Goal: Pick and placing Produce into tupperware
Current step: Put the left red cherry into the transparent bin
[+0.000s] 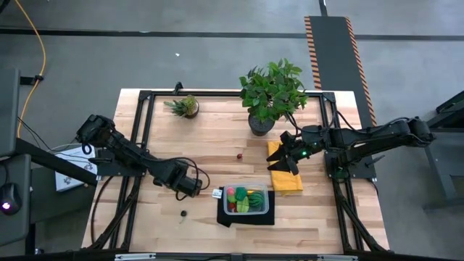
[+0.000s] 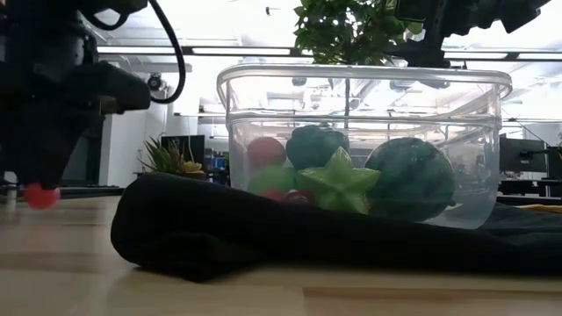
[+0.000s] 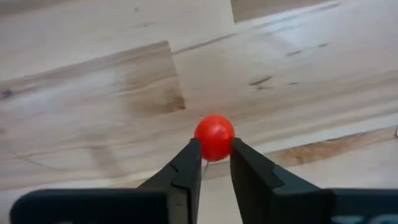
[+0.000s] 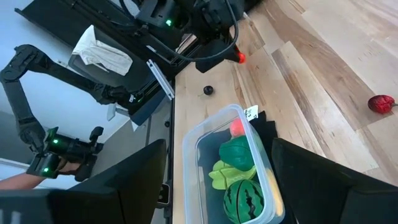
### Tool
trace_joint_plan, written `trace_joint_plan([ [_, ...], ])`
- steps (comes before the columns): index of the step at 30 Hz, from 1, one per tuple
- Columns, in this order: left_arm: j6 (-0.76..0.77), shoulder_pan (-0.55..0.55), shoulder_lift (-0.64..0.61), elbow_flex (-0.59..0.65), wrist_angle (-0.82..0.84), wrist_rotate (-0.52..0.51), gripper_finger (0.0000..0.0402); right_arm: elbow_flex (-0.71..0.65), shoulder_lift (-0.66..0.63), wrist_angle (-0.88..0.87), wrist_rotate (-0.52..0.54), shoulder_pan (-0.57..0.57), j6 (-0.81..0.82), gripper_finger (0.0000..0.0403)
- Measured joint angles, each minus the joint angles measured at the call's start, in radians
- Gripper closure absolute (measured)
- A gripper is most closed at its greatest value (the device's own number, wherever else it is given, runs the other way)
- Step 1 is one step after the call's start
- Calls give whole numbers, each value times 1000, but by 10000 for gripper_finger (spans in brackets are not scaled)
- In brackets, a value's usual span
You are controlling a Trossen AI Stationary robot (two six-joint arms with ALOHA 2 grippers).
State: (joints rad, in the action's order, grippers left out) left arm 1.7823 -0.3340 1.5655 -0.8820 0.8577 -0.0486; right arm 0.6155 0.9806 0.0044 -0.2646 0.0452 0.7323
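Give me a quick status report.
Left pincer closing on red ball, beside the tub. Right pincer open over yellow cloth. Nothing in the way.

overhead, table-level, two wrist views

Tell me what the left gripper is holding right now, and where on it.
A small red ball, pinched across its middle by the left gripper at the fingertips.

Counted on the worktop

One clear tupperware (image 1: 245,200) is seen on one black mat (image 1: 246,216); inside it five produce pieces can be counted in the right wrist view. Three more pieces are outside: one red ball (image 3: 214,137), one dark berry (image 1: 183,213) and one dark red piece (image 1: 239,154). Two potted plants (image 1: 271,93) and one yellow cloth (image 1: 284,176) are counted.
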Motion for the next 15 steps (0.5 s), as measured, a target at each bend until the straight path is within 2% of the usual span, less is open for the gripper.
trace_joint_plan([
  [11, -2, 0, -1, -15, 37, -24, 361, 0, 0, 0, 0, 0, 3, 121],
  [15, 1, 1, -1, -15, 61, -24, 356, 0, 0, 0, 0, 0, 9, 121],
])
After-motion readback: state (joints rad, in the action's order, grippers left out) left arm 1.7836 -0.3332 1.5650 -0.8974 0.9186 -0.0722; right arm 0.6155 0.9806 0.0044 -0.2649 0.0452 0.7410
